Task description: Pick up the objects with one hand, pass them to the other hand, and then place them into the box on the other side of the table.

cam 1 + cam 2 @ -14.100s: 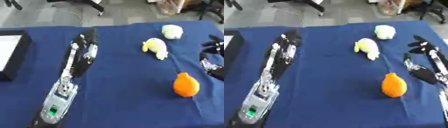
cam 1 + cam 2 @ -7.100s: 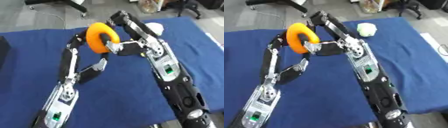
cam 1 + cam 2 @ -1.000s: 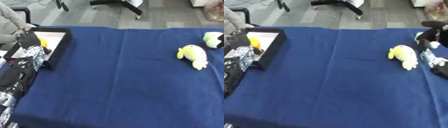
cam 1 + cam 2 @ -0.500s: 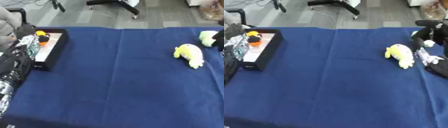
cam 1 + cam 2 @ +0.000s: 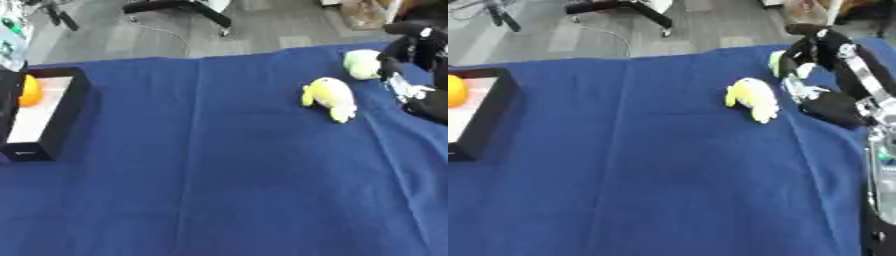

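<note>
No brand, label or writing is showing clearly enough to read on anything in view. A blue cloth is covering the tabletop (image 5: 219, 190), and a crease is running down it from far to near, left of the middle.

At the left edge a black box (image 5: 54, 127) with a pale inside is sitting on the cloth, and an orange object (image 5: 31, 90) is lying in its far end, against the left wall. A small pale patch is showing on the box's near wall, but nothing on it can be made out.

On the right half of the tabletop a yellow-green plush toy (image 5: 330, 96) is lying on the cloth, its narrower end pointing toward the near right. Farther back and to the right a rounder, pale green plush toy (image 5: 361, 64) is resting close to the far edge.

The right hand (image 5: 814, 47) is reaching in from the right side and is held high above the table, well clear of the pale green plush toy, its black fingers (image 5: 795, 56) curling downward. They are not touching or pinching the toy. The yellow-green plush toy is lying just to the left of this hand and nearer the viewer, apart from it. The orange object in the box is well apart from the hand, across the whole width of the tabletop.

The left hand is partly showing at the upper left edge of the left eye view.
</note>
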`<control>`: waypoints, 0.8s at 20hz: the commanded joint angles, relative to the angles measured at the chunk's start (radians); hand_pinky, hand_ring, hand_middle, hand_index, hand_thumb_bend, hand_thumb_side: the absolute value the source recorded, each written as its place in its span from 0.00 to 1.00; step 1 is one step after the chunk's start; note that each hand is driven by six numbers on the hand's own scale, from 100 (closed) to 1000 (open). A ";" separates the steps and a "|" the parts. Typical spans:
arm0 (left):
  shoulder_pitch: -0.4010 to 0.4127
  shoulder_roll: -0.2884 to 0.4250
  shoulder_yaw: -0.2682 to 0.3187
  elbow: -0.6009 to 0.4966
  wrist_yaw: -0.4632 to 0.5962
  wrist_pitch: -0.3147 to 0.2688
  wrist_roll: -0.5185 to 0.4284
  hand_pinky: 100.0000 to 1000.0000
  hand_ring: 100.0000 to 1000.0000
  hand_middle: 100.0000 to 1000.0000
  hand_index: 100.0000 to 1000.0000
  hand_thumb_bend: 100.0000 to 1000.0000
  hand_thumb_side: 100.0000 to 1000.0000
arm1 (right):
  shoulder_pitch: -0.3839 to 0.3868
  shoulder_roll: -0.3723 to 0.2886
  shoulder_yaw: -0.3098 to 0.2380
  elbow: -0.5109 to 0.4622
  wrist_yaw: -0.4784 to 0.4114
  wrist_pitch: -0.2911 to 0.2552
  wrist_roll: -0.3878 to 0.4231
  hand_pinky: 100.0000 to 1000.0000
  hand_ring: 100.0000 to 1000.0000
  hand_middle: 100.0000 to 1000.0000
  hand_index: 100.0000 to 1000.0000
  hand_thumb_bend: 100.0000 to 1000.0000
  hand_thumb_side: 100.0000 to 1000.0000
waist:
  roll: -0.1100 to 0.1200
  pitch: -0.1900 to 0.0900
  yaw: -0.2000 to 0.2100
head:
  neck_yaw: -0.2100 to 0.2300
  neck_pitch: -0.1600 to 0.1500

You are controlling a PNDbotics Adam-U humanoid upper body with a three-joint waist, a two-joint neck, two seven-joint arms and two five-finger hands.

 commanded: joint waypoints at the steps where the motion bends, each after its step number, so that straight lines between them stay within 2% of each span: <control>1: -0.011 -0.051 -0.047 -0.094 0.048 -0.050 0.048 0.75 0.69 0.68 0.83 0.13 0.36 | -0.055 -0.065 -0.013 0.059 0.046 0.019 -0.048 0.73 0.53 0.56 0.88 0.00 0.26 | -0.017 -0.008 0.003 | -0.079 -0.002; 3: 0.011 -0.100 -0.082 -0.143 0.078 -0.080 0.078 0.75 0.69 0.68 0.83 0.12 0.36 | -0.092 -0.093 -0.004 0.108 0.076 0.040 -0.074 0.73 0.54 0.58 0.89 0.00 0.23 | -0.022 -0.006 0.007 | -0.121 -0.002; 5: 0.047 -0.152 -0.119 -0.194 0.110 -0.112 0.110 0.73 0.67 0.67 0.83 0.06 0.43 | -0.130 -0.121 0.007 0.159 0.107 0.060 -0.092 0.75 0.59 0.66 0.92 0.00 0.21 | -0.026 -0.002 0.011 | -0.190 -0.002; 6: 0.070 -0.178 -0.141 -0.220 0.126 -0.128 0.126 0.73 0.67 0.67 0.83 0.06 0.44 | -0.154 -0.133 0.012 0.185 0.123 0.074 -0.095 0.75 0.62 0.70 0.93 0.00 0.22 | -0.028 0.000 0.013 | -0.224 -0.002; 8: 0.118 -0.228 -0.184 -0.270 0.157 -0.159 0.156 0.72 0.66 0.66 0.83 0.02 0.51 | -0.202 -0.145 0.013 0.235 0.153 0.103 -0.085 0.78 0.71 0.79 0.96 0.00 0.33 | -0.031 0.007 0.017 | -0.287 -0.002; 9: 0.143 -0.253 -0.204 -0.296 0.172 -0.175 0.172 0.72 0.66 0.66 0.83 0.01 0.53 | -0.227 -0.148 0.013 0.261 0.169 0.119 -0.074 0.79 0.73 0.81 0.96 0.00 0.36 | -0.032 0.011 0.020 | -0.316 -0.002; 10: 0.170 -0.280 -0.222 -0.323 0.189 -0.191 0.189 0.71 0.65 0.65 0.82 0.00 0.56 | -0.249 -0.149 0.013 0.288 0.186 0.135 -0.060 0.80 0.76 0.84 0.98 0.00 0.41 | -0.032 0.013 0.023 | -0.338 -0.002; 13: 0.248 -0.358 -0.287 -0.401 0.237 -0.239 0.225 0.70 0.64 0.64 0.82 0.00 0.60 | -0.304 -0.150 0.011 0.366 0.234 0.183 -0.014 0.82 0.79 0.87 1.00 0.00 0.45 | -0.027 0.015 0.037 | -0.393 -0.002; 16: 0.323 -0.433 -0.342 -0.476 0.283 -0.285 0.210 0.70 0.64 0.64 0.82 0.00 0.61 | -0.342 -0.146 0.008 0.441 0.280 0.229 0.020 0.83 0.82 0.89 1.00 0.00 0.47 | -0.023 0.010 0.051 | -0.426 -0.002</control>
